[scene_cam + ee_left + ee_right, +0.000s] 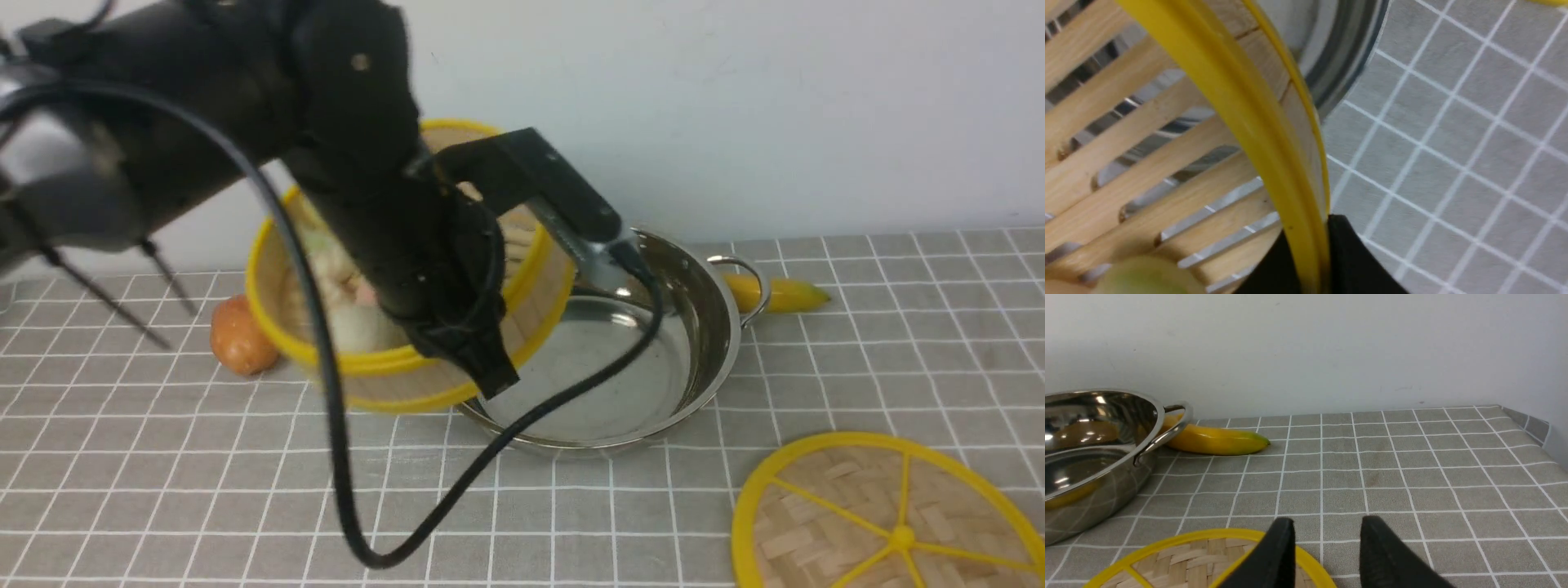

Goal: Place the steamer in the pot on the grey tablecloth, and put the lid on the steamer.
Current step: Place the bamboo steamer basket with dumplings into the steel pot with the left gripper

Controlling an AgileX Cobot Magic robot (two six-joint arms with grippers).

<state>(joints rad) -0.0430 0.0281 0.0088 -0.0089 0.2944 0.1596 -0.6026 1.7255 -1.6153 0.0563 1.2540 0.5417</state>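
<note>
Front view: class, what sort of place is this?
Probably a robot test bench staged as a kitchen: a robot arm, a steel pot and a grey gridded tablecloth show it.

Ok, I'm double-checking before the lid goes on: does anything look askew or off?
The steamer hangs tilted from the left gripper, partly over the pot; with food loose inside, that slant looks a little risky. I see no spill or damage.
</note>
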